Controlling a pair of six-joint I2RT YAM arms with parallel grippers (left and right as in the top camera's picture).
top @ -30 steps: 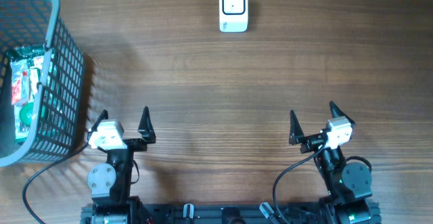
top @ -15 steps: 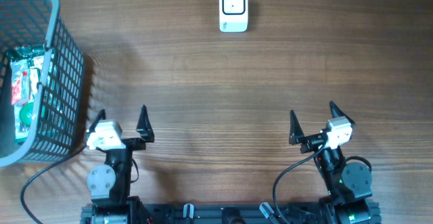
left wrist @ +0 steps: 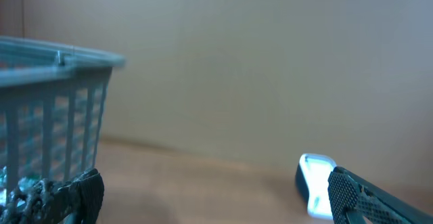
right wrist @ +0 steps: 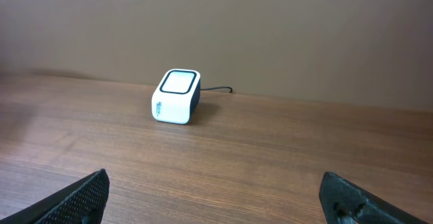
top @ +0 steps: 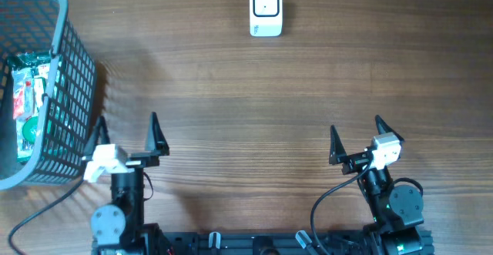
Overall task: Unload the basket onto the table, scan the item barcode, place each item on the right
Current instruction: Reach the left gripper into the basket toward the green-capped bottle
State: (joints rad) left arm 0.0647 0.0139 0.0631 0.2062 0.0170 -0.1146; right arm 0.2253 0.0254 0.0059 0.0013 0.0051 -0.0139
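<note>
Leftward, a basket [top: 73, 93] holds packets [top: 27, 97]; scanner [top: 266, 10] stands well apart.

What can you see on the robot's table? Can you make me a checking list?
Surface: brown wooden table, no spills seen.
Job's things: white scanner at the far edge; blue-grey basket on the left, holding colourful packets.
Clutter: nothing seen.
Grippers: left gripper open and empty, beside the basket; right gripper open and empty.
Cables: thin black cable behind the scanner; black arm cables by the arm bases.
Surroundings: plain beige wall.
</note>
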